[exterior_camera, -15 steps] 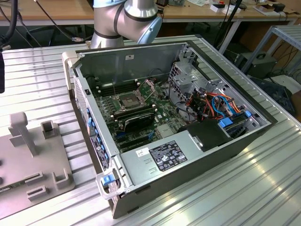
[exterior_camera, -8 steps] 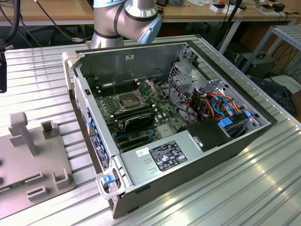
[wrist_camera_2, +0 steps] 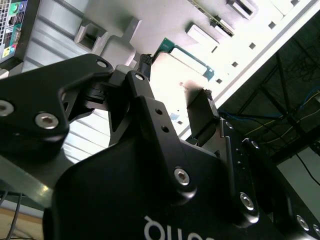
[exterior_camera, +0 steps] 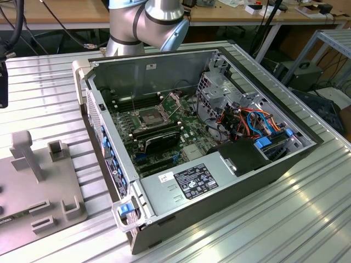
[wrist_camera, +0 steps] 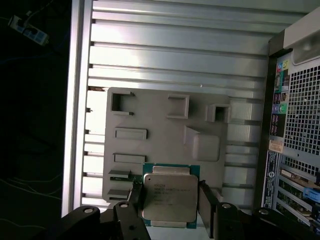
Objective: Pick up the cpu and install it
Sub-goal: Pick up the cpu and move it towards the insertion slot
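A ribbed metal tabletop (exterior_camera: 263, 230) carries an open computer case (exterior_camera: 219, 181) lying on its side, its green motherboard (exterior_camera: 189, 131) facing up with the square black-framed socket (exterior_camera: 151, 116) near the middle. A grey holder plate (wrist_camera: 160, 135) with raised pockets lies on the tabletop beside the case, at the exterior view's left. The black hand (wrist_camera_2: 175, 77) pinches the cpu (wrist_camera: 169, 200) by two opposite edges, silver top toward the camera, over one edge of that plate
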Robot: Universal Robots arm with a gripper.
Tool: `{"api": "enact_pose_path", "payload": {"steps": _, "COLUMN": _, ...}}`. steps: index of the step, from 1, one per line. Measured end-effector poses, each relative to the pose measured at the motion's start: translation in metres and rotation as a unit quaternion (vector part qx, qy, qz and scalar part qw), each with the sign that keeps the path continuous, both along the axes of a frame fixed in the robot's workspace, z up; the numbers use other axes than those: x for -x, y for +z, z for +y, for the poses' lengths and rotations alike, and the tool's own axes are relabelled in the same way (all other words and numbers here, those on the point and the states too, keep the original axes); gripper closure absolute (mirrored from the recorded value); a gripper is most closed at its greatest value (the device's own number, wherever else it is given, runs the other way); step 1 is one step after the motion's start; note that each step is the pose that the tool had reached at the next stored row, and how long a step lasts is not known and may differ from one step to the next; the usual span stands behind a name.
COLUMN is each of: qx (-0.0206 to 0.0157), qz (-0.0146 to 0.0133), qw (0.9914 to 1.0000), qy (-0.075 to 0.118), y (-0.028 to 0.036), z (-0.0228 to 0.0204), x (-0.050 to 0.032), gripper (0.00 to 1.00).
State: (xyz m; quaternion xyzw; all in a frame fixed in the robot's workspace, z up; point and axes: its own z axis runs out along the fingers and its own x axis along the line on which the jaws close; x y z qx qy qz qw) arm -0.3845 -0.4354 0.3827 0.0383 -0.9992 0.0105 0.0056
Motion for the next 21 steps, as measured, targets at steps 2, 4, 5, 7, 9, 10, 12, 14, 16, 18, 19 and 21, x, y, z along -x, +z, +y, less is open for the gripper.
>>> {"api": "enact_pose_path", "payload": {"steps": 2, "qx": 0.0001, "qz": 0.0, "qw": 1.0, "qy": 0.0, "y": 0.0016, "z": 0.0, "x": 0.0, "gripper": 0.45}}
{"api": "enact_pose_path", "payload": {"steps": 4, "qx": 0.0, "qz": 0.0, "qw": 1.0, "qy": 0.0, "y": 0.0034, "z": 0.0, "x": 0.0, "gripper": 0.45}}
{"api": "enact_pose_path", "payload": {"steps": 5, "qx": 0.0, "qz": -0.0001, "qw": 1.0, "qy": 0.0, "y": 0.0035, "z": 0.0, "x": 0.0, "gripper": 0.45}}
{"api": "enact_pose_path", "payload": {"steps": 7, "qx": 0.0, "qz": 0.0, "qw": 1.0, "qy": 0.0, "y": 0.0037, "z": 0.0, "x": 0.0, "gripper": 0.45}}
{"api": "enact_pose_path", "payload": {"steps": 9, "qx": 0.0001, "qz": 0.0001, "qw": 1.0, "qy": 0.0, "y": 0.0038, "z": 0.0, "x": -0.0003, "gripper": 0.45}}
{"api": "enact_pose_path", "payload": {"steps": 10, "qx": 0.0001, "qz": 0.0001, "qw": 1.0, "qy": 0.0, "y": 0.0038, "z": 0.0, "x": -0.0004, "gripper": 0.45}}
{"api": "enact_pose_path", "payload": {"steps": 12, "qx": 0.0, "qz": 0.0, "qw": 1.0, "qy": 0.0, "y": 0.0037, "z": 0.0, "x": -0.0004, "gripper": 0.45}}
{"api": "enact_pose_path", "payload": {"steps": 14, "qx": 0.0, "qz": 0.0001, "qw": 1.0, "qy": 0.0, "y": 0.0037, "z": 0.0, "x": -0.0005, "gripper": 0.45}}
{"api": "enact_pose_path", "payload": {"steps": 16, "qx": 0.0, "qz": 0.0049, "qw": 0.99999, "qy": 0.0, "y": 0.0037, "z": -0.0001, "x": -0.0008, "gripper": 0.45}}
{"api": "enact_pose_path", "payload": {"steps": 18, "qx": 0.0001, "qz": 0.005, "qw": 0.99999, "qy": 0.0, "y": 0.0037, "z": 0.0, "x": -0.0006, "gripper": 0.45}}
{"api": "enact_pose_path", "payload": {"steps": 19, "qx": 0.0001, "qz": 0.005, "qw": 0.99999, "qy": 0.0, "y": 0.0037, "z": 0.0, "x": -0.0075, "gripper": 0.45}}
{"api": "enact_pose_path", "payload": {"steps": 21, "qx": 0.0, "qz": 0.005, "qw": 0.99999, "qy": 0.0, "y": 0.0036, "z": 0.0, "x": -0.0211, "gripper": 0.45}}
